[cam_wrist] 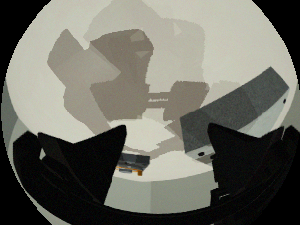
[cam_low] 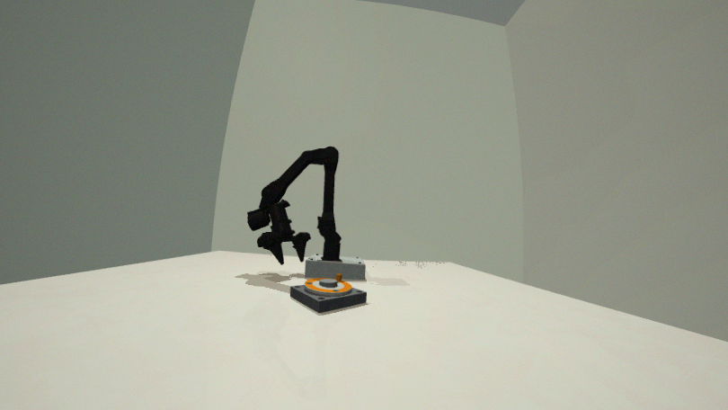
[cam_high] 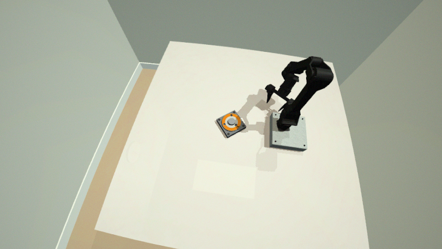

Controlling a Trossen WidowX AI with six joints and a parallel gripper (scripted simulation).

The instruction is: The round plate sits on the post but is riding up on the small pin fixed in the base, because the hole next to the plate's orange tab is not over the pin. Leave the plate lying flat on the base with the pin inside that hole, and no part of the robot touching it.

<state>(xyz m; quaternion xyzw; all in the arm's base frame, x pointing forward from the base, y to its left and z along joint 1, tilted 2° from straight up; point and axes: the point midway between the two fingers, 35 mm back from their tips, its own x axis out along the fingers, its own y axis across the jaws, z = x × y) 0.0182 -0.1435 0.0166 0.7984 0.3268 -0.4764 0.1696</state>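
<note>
The round plate (cam_high: pixel 225 118) (cam_low: pixel 324 291) has an orange outer ring and a pale centre, and sits around the grey post (cam_high: pixel 231 121) (cam_low: pixel 328 282) on the dark square base (cam_high: pixel 220 124) (cam_low: pixel 341 303) (cam_wrist: pixel 140 160). The orange tab (cam_low: pixel 339 277) (cam_wrist: pixel 140 173) stands up at the plate's rim, on the side towards the robot's mount. Small dark holes show in the ring. The pin is not visible, and the plate's tilt is too slight to judge. My gripper (cam_high: pixel 273 106) (cam_low: pixel 291 262) (cam_wrist: pixel 169 129) is open and empty, above the table and away from the plate, touching nothing.
The arm's grey mounting block (cam_high: pixel 293 138) (cam_low: pixel 334 270) (cam_wrist: pixel 232 109) stands beside the base, on the tab's side. The white table (cam_high: pixel 173 185) (cam_low: pixel 178 325) carries both. The arm's shadow falls between the gripper and the base. Walls stand beyond the table.
</note>
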